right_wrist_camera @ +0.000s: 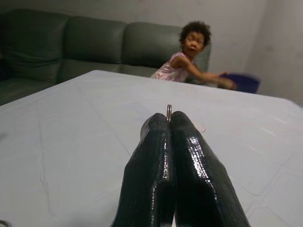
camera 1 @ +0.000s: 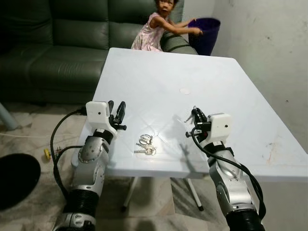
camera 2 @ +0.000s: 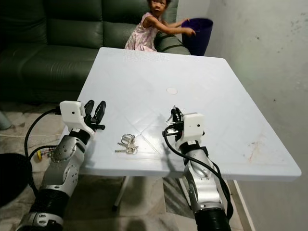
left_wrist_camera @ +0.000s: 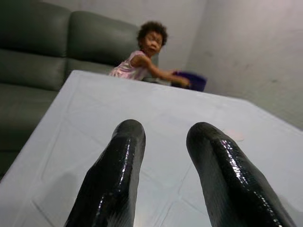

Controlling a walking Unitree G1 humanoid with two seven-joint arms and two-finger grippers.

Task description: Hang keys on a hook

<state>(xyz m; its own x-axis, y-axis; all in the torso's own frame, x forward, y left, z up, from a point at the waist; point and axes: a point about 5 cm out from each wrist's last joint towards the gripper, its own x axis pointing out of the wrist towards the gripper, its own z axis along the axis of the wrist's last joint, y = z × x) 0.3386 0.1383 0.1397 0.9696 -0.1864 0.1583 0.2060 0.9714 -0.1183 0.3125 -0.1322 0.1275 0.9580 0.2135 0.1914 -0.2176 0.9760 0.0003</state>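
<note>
A bunch of silver keys (camera 1: 146, 145) lies flat on the white table (camera 1: 163, 82), close to its near edge, between my two arms. My left gripper (camera 1: 118, 111) hovers just left of the keys over the table's near left corner; it is open, with nothing between its fingers (left_wrist_camera: 124, 161). To the right of the keys, my right gripper (camera 1: 196, 114) is shut on a small metal ring (right_wrist_camera: 169, 111) that pokes out past the fingertips. A bit of silver metal (camera 1: 189, 117) hangs beside those tips. I see no hook.
A person (camera 1: 155, 26) leans at the table's far edge, reaching to a purple bucket (camera 1: 206, 33). A dark green sofa (camera 1: 53, 43) stands behind and to the left. A grey wall (camera 1: 274, 57) runs along the right. A black cable (camera 1: 57, 144) loops beside my left arm.
</note>
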